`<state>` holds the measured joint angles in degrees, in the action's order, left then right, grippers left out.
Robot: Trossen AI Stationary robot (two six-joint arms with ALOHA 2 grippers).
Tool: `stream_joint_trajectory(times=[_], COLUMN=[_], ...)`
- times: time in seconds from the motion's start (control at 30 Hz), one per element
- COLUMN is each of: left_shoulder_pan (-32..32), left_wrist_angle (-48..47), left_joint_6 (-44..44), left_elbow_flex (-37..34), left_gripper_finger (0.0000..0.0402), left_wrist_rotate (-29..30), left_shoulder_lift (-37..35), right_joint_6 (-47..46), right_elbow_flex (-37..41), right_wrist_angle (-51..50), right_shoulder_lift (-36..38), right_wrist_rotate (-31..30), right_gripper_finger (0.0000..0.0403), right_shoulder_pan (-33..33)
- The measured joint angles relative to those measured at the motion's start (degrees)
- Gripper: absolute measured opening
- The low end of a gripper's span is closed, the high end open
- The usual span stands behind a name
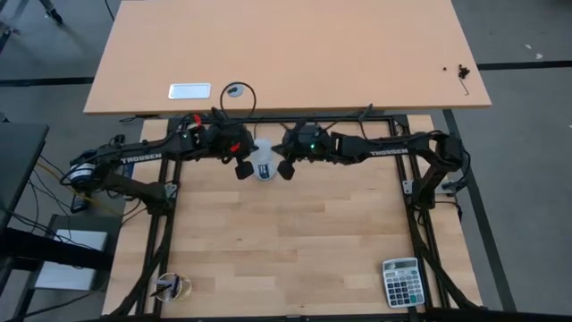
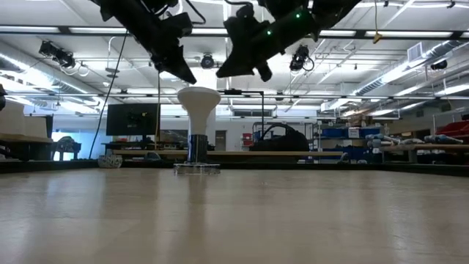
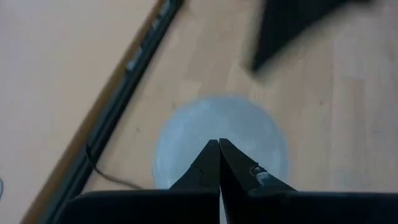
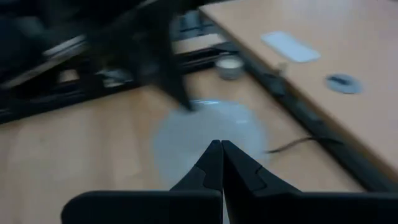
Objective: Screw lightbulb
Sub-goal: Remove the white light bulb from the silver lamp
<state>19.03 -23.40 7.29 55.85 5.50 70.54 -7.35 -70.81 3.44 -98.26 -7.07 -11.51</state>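
1. Plainly, the lightbulb (image 1: pixel 264 161) stands upright near the far edge of the butcher-block table (image 1: pixel 295 241), wide white face up and narrow base down in a small socket fixture (image 2: pixel 196 167), seen in profile in the low view.
2. The left gripper (image 1: pixel 241 168) hangs above and just to one side of the bulb, its fingers (image 3: pixel 205 171) pressed together with nothing between them; the right gripper (image 1: pixel 286 168) hangs on the other side, likewise closed and empty. Neither touches the bulb in the low view.
3. Handling, as a judgement: the bulb looks light and rigid, with a smooth, probably slippery shell that may crack under a hard squeeze (it could be glass or plastic; I cannot tell which).
4. The best hold is probably across the wide rim of the face, or just under it where the cone begins, so that turning force goes straight down the axis. The narrow neck gives less purchase and is crowded by the socket.
5. A black cord (image 1: pixel 246 94) runs from the socket area towards the tan desk (image 1: pixel 286 54) beyond.
6. The table is pale, flat wood inside a black frame; a calculator (image 1: pixel 401 282) sits at one near corner and a small roll of tape (image 1: pixel 172 286) at the other.
7. The room behind is a large open workshop with ceiling lights, benches and a dark monitor (image 2: pixel 132 119).
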Motion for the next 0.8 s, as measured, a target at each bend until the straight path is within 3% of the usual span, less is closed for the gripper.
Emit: stream_joint_trajectory(times=[0.23,0.8], left_shoulder_pan=[0.2,1.0], left_wrist_angle=[2.5,0.0], left_joint_6=[0.0,-0.3], left_elbow_flex=[0.1,0.3], left_gripper_finger=[0.0,0.0], left_wrist_rotate=[0.5,3.2], left_shoulder_lift=[0.0,3.2], right_joint_6=[-0.1,-0.4], right_elbow_flex=[0.0,0.0], right_wrist_angle=[3.7,3.2], right_shoulder_lift=[-5.2,-5.6], right_wrist_rotate=[0.3,-2.8], right_gripper_finger=[0.0008,0.0008], right_shoulder_pan=[3.2,-0.4])
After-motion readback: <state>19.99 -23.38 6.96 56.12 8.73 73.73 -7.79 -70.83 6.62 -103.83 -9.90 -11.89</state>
